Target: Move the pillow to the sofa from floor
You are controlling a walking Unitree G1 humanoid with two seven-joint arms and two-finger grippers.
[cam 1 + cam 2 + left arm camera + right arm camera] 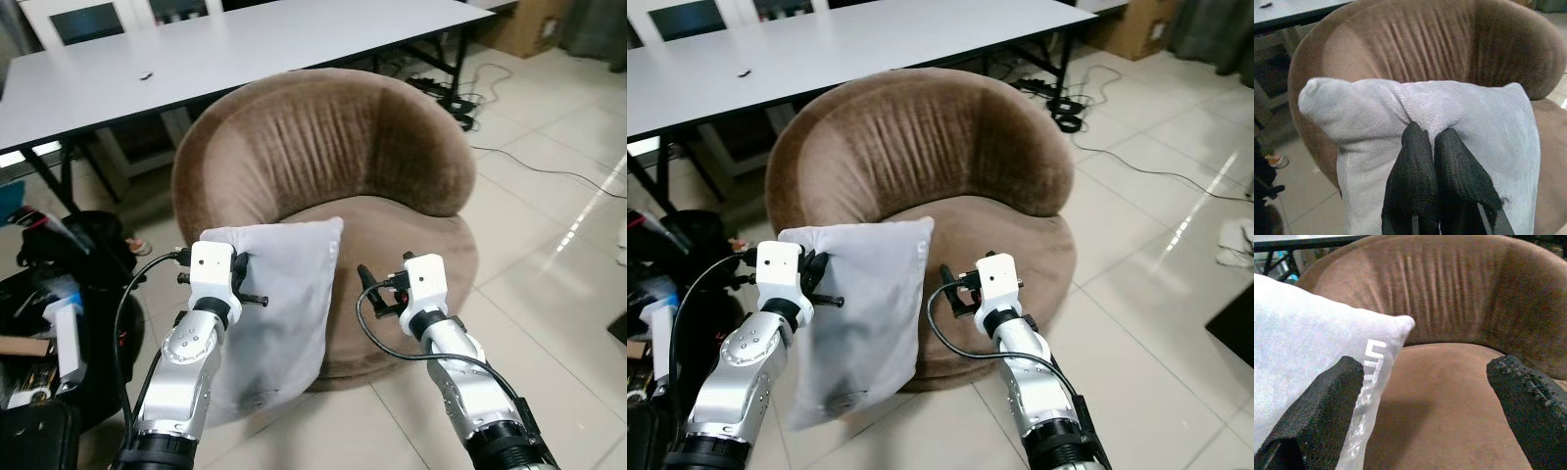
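Before the sofa (392,157), the pillow (284,304) is held off the floor, clamped in the left end effector (1430,147) (right end effector (1425,396) spread wide), not yet set down.

Pillow (279,304) before the sofa (323,147) — table (225,59) behind, cables (490,108) right.

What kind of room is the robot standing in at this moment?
Probably a living or work room in a home or office: a round brown sofa chair stands on a tiled floor, with a long white table behind it and cables under it.
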